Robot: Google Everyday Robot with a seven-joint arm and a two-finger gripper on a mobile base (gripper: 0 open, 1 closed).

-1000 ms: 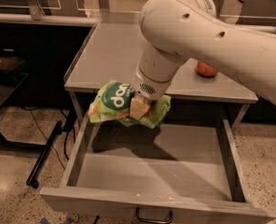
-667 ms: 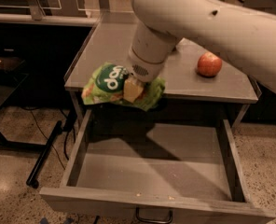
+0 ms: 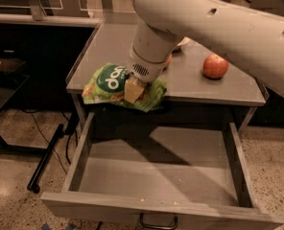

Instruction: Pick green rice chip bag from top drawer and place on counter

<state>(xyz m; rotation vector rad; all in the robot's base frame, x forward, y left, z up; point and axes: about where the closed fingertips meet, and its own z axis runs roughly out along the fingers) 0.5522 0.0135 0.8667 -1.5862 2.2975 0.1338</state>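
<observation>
The green rice chip bag (image 3: 108,84) is a light-green pouch with a dark green circle and white lettering. My gripper (image 3: 134,91) is shut on it and holds it in the air at the counter's (image 3: 132,42) front left edge, just above the rim. The top drawer (image 3: 156,176) stands pulled open below, its grey floor bare, with a small metal handle (image 3: 158,222) on the front. The large white arm comes in from the upper right and hides part of the counter.
A red apple (image 3: 215,66) sits on the counter at the right. Another orange-red object (image 3: 168,60) shows partly behind the arm. A dark table and cables stand at the left on the speckled floor.
The gripper has lifted the bag up a little and toward the counter's front edge. The bag now hangs higher, level with the counter top.
</observation>
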